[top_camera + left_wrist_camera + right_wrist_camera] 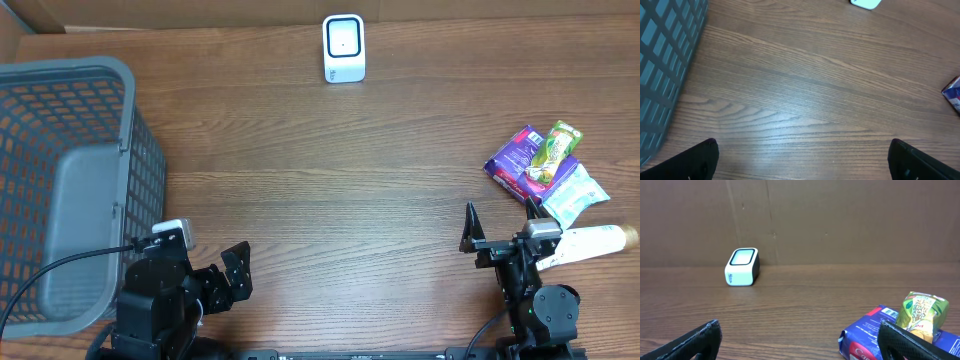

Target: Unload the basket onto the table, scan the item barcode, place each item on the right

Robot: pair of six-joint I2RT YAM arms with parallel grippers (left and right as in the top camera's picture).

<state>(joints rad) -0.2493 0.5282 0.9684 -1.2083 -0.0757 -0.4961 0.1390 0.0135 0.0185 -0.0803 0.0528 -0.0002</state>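
Observation:
A white barcode scanner (343, 47) with a dark window stands at the table's far edge, and shows at mid left in the right wrist view (742, 266). The items lie in a heap at the right: a purple-blue pack (513, 160), a green pouch (556, 148), a teal packet (575, 193) and a white bottle (590, 243). My right gripper (800, 332) is open and holds nothing. Its right finger sits just in front of the purple-blue pack (872, 337), whose barcode (888, 312) faces up. My left gripper (802, 152) hangs open over bare wood at the front left.
A grey plastic basket (125, 150) fills the left side, close beside the left arm, and its mesh wall (665, 65) shows in the left wrist view. A brown cardboard wall (840, 220) rises behind the scanner. Bare wooden tabletop (330, 200) spans the middle.

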